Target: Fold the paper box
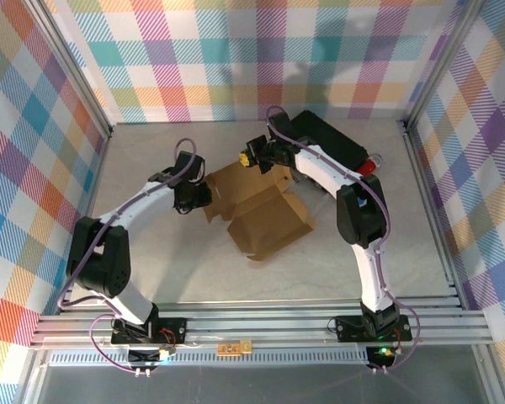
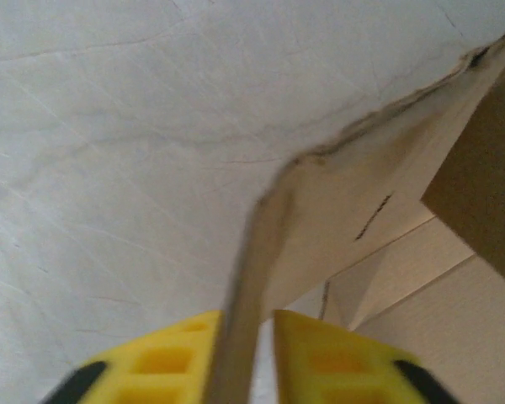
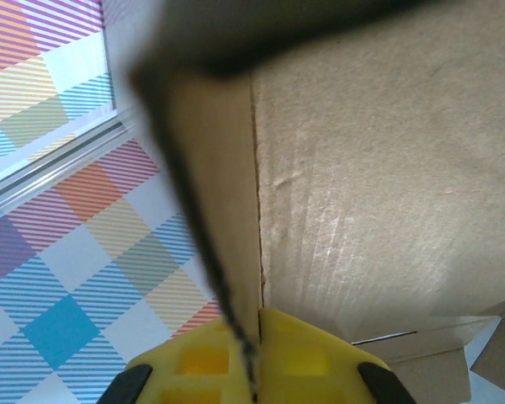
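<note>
Top external first: the paper box [image 1: 257,210] lies part-folded in the middle of the counter [image 1: 151,269], some panels raised, others flat. The left hand [image 1: 200,195] is at its 9 o'clock edge and the right hand [image 1: 257,158] at about 12 o'clock. A black case [image 1: 332,139] sits off at 1 o'clock, near the box's far edge.

Left wrist: the left hand [image 2: 244,358] is closing on a thin flap of the paper box [image 2: 387,219], the flap running edge-on up toward 12 from between the yellow fingers [image 2: 337,362]. Pale counter [image 2: 109,126] lies behind it.

Right wrist: the right hand [image 3: 252,353] is pinched down on an upright flap edge of the paper box [image 3: 362,168], right beside a crease line.

Our read on handling: it's thin, matte corrugated card, so light and easy to shift, stiff across a panel but happy to bend along the scored lines. It should grip fine, not slippery. Squeeze mid-panel and it'll likely dent or kink, and the slits look tearable. We'd hold flaps near their free edges, close to a crease, and keep the other hand bracing the base.
</note>
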You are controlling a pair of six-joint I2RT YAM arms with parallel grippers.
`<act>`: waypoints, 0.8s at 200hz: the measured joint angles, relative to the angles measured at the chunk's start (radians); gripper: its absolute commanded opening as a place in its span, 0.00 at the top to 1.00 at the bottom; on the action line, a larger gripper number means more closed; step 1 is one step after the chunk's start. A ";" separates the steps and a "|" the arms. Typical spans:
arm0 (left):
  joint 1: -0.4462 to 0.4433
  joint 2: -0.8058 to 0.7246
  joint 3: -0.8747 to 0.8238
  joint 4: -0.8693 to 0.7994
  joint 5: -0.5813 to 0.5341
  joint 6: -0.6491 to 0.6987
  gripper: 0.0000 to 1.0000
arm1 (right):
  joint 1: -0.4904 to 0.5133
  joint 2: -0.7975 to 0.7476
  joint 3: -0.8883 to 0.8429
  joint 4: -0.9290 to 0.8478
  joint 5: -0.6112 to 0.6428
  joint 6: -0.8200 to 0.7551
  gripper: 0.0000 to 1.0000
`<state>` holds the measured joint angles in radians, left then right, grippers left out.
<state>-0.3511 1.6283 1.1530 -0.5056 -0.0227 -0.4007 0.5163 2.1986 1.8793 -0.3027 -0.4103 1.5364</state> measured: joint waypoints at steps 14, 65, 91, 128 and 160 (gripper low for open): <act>-0.034 0.021 0.028 -0.020 -0.068 -0.030 1.00 | 0.000 0.000 0.000 0.021 0.000 0.003 1.00; -0.091 0.074 0.144 -0.166 -0.393 -0.191 1.00 | 0.013 0.000 -0.068 0.207 -0.030 0.054 1.00; -0.091 0.072 0.144 -0.200 -0.424 -0.215 0.53 | 0.028 0.000 -0.115 0.317 -0.031 0.060 1.00; -0.066 -0.036 0.133 -0.211 -0.313 -0.261 0.28 | 0.025 0.000 -0.168 0.424 -0.058 0.034 1.00; 0.055 -0.280 0.132 -0.222 -0.124 -0.332 0.39 | 0.006 0.000 -0.170 0.517 -0.109 -0.004 1.00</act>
<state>-0.2966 1.3483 1.2854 -0.7280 -0.1467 -0.7326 0.5220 2.1983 1.7096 0.2146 -0.5198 1.5326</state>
